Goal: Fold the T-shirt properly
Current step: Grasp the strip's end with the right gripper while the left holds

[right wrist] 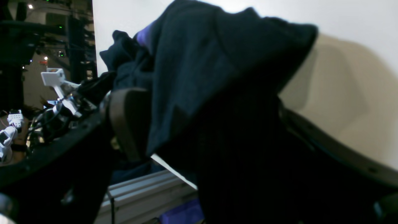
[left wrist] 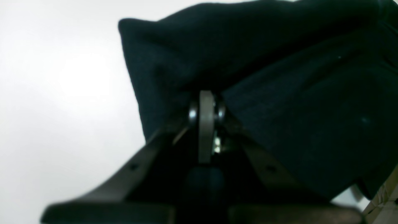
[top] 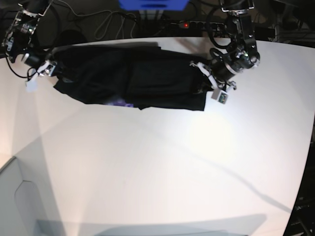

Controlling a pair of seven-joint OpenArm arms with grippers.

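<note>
In the left wrist view, just beyond the tips of the left gripper [left wrist: 206, 102], the T-shirt [left wrist: 279, 93] rises as a dark fold that fills the upper right of the picture, with the pale tabletop [left wrist: 62, 93] bare to the gripper's other side; the jaws stand closed together with the cloth bunched at their tips, so they appear to pinch an edge of the shirt, though the blur hides the exact bite. In the right wrist view, the T-shirt [right wrist: 217, 77] drapes over and between the jaws of the right gripper [right wrist: 174, 124], one finger pad [right wrist: 127, 121] showing beside the cloth while the other is buried beneath it; the jaws stand open around a thick gather of fabric, and a purplish patch [right wrist: 144, 34] peeks out near the top of the shirt. Past the shirt lies the tabletop edge, with an aluminium rail [right wrist: 146, 189] below it and cluttered equipment beyond. In the base view, the T-shirt [top: 133, 81] stretches as a long band near the far edge of the tabletop [top: 172, 172], its long axis running straight from the right gripper [top: 42, 69] at one end to the left gripper [top: 209, 78] at the other, but only the left gripper holds its end. The wide bare tabletop on the near side of the shirt looks free for laying it down; only cables and a power strip [top: 197, 24] lie behind the shirt, off the tabletop.
</note>
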